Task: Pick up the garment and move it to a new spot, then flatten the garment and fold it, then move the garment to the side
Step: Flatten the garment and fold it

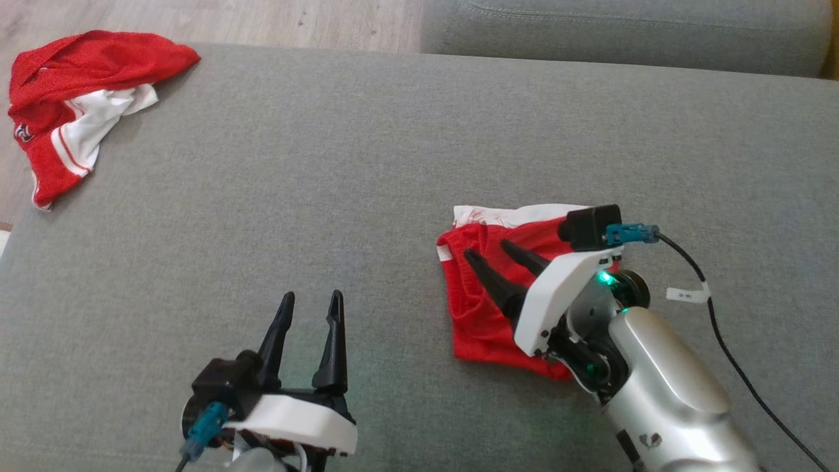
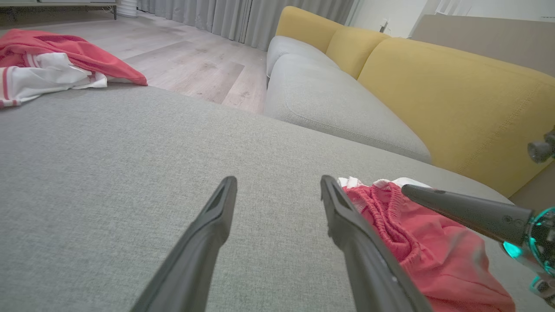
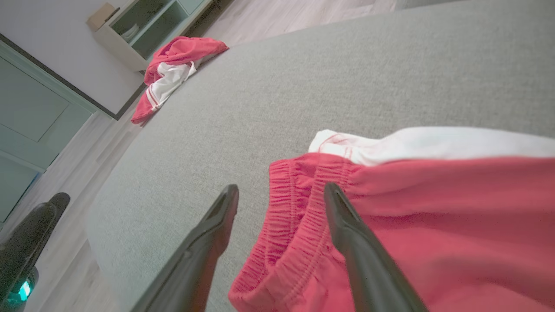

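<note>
Where the grey cushion (image 1: 328, 164) meets the wooden floor (image 1: 196, 19), at about 10 o'clock in the head view, a crumpled garment (image 1: 85, 98) lies in a loose red-and-white heap, with part of it hanging over the cushion's edge. It is well apart from everything else.

At about 7 o'clock the left claw (image 1: 312, 296) hangs over bare cushion, its two dark fingers pointing toward 12 o'clock. They are spread wide with nothing between them. In its own wrist view there is plain grey fabric under both fingers.

Further right, at about 4 o'clock from the middle of the cushion, the folded garment (image 1: 472, 328) lies flat as a compact red rectangle. A white band runs along its 12 o'clock edge and a gathered elastic waistband along its 9 o'clock edge.

The right claw (image 1: 487, 249) reaches in from 5 o'clock, its fingers aimed toward 10 o'clock over that waistband. It is spread apart and grips nothing. In the right wrist view one finger stands over grey cushion just beside the waistband and the other over the red cloth. Whether the tips touch the fabric cannot be told.

At 3 o'clock a black cable (image 1: 721, 341) trails from the right wrist across the cushion.
</note>
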### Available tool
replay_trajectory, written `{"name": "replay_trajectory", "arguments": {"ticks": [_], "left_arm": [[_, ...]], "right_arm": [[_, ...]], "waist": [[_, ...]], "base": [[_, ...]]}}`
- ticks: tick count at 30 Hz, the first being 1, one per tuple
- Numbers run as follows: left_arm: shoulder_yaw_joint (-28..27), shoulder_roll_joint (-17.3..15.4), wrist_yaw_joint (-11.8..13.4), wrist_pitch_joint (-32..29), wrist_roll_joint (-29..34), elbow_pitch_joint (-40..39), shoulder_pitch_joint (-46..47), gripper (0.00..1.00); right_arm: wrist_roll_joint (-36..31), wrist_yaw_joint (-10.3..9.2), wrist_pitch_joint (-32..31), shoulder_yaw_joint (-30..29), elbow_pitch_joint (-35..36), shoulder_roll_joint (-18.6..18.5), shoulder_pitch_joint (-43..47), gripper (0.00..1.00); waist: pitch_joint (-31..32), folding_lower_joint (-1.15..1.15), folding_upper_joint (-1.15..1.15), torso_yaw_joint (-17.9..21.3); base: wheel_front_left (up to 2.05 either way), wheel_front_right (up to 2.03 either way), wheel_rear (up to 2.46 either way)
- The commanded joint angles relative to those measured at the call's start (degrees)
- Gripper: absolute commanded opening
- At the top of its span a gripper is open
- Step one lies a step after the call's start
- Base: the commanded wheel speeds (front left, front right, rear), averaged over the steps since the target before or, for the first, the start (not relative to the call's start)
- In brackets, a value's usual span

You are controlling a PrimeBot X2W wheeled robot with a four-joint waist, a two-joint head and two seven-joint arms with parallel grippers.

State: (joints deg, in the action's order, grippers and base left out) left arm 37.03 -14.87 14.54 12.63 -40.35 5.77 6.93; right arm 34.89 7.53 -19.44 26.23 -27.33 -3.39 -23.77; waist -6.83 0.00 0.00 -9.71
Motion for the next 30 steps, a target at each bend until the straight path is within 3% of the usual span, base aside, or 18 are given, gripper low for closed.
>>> {"name": "replay_trajectory", "arguments": {"ticks": [1, 7, 17, 23, 30], "left_arm": [[-1.83, -0.29, -0.23, 0.64, -0.07, -1.39, 2.38, 1.00], [-1.64, -0.46, -0.34, 0.70, 0.24, -1.31, 2.80, 1.00], [-1.77, -0.57, 0.12, 0.54, 0.51, -0.45, 3.85, 1.00], [-3.20, -1.25, 1.27, 1.17, 0.49, 1.39, 2.19, 1.00], [-5.26, -2.72, 2.54, 1.87, 0.84, 2.56, -1.55, 1.00]], "right_arm": [[0.63, -0.04, 1.42, 1.55, 2.45, 0.51, -2.61, 1.00], [-1.88, -0.04, 5.50, 0.79, 4.01, 0.51, -2.85, 1.00], [-21.81, -0.04, 15.94, -12.14, 8.38, 0.51, 2.98, 1.00], [-26.21, -0.04, 20.05, -19.84, 12.75, 0.51, 11.63, 1.00], [-27.19, -0.04, 23.63, -23.16, 17.63, 0.51, 20.75, 1.00]], "waist": [[0.16, 0.00, 0.00, 0.41], [0.88, 0.00, 0.00, 1.79], [4.50, 0.00, 0.00, 5.18], [7.09, 0.00, 0.00, 6.44], [8.36, 0.00, 0.00, 7.22]], "base": [[0.00, 0.00, 0.00], [0.00, 0.00, 0.00], [0.00, 0.00, 0.00], [0.00, 0.00, 0.00], [0.00, 0.00, 0.00]]}}
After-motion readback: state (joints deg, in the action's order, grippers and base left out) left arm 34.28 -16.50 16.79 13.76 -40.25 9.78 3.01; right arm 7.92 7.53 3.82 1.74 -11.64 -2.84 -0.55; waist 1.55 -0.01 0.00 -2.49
